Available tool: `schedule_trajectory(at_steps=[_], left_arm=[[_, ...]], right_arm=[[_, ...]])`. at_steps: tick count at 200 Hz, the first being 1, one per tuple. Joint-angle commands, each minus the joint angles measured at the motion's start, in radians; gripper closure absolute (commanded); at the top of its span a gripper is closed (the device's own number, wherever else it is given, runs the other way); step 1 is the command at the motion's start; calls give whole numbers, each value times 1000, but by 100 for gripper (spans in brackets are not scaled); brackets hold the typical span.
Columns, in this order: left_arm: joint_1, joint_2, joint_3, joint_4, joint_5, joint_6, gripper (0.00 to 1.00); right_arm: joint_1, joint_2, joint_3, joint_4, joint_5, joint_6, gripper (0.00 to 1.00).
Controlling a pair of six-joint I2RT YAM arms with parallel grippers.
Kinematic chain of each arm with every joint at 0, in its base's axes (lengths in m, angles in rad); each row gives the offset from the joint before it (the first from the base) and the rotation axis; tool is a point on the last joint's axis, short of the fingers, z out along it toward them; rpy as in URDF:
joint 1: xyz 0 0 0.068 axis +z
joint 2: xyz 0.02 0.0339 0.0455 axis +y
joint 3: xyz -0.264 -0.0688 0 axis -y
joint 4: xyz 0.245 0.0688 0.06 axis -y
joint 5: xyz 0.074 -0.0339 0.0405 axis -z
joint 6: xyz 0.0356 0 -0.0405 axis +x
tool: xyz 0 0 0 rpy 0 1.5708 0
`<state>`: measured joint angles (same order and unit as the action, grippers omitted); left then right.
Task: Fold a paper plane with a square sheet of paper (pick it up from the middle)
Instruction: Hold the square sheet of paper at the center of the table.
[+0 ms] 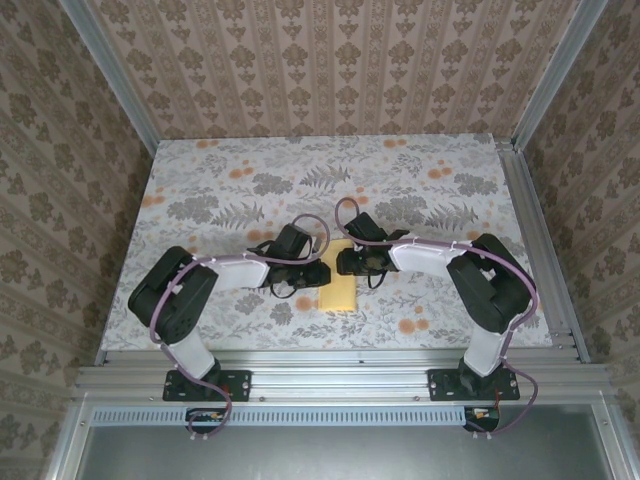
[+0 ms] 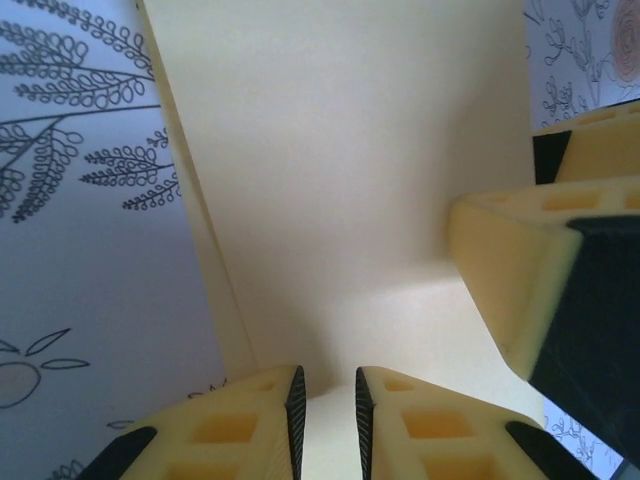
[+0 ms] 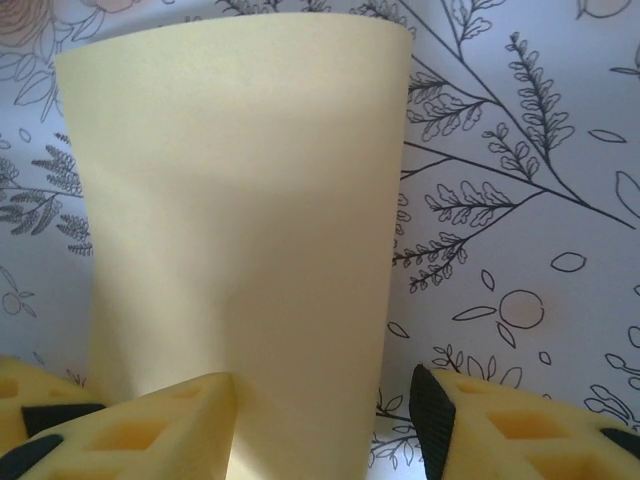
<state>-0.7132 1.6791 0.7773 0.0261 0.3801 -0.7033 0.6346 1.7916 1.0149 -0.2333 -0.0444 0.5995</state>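
Left gripper point(image 2: 327, 412): jaws narrow, with a slim gap between the pads. I see nothing pinched in it. The yellow paper point(image 1: 338, 292) is directly ahead of it and under its tips, on the floral surface point(image 1: 200, 200). A folded edge runs away from the gripper along its left side. From the top camera the paper sits between the two grippers, mid-surface, and reads as a narrow rectangle. Right gripper point(image 3: 322, 400): jaws roughly half open, straddling the near end of the paper. Its left pad overlaps the sheet, but I can't tell if it touches. Its right pad is just clear of the paper's edge. One of its fingers point(image 2: 525, 270) hangs over the paper just right of my left gripper.
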Motion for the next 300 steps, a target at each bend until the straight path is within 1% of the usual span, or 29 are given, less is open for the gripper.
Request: schedule_trajectory(at_steps=[1,33,52,86,116,154,196,219,300], left_arm=[[-4,-70,25,-43,3,21,74],[3,-127,24,-93,-32,30,69],[8,-150,18,-123,-57,44,65],[12,-144,1,-118,-50,45,60],[13,-126,-13,-99,-44,38,59],[14,-112,-23,-72,-43,30,59],[18,-127,-23,-84,-66,33,59],[22,-134,-30,-82,-70,25,59],[38,-183,-64,-84,-89,10,60]], right_arm=[[-6,31,11,2,34,31,50],[-6,35,4,-1,73,70,50],[-6,29,-1,-2,82,91,50],[-3,29,-5,11,77,134,49],[3,32,-5,15,83,140,48],[20,42,1,16,81,99,48],[26,50,3,3,90,113,48],[40,65,23,-23,121,114,47],[59,95,44,-20,119,134,45]])
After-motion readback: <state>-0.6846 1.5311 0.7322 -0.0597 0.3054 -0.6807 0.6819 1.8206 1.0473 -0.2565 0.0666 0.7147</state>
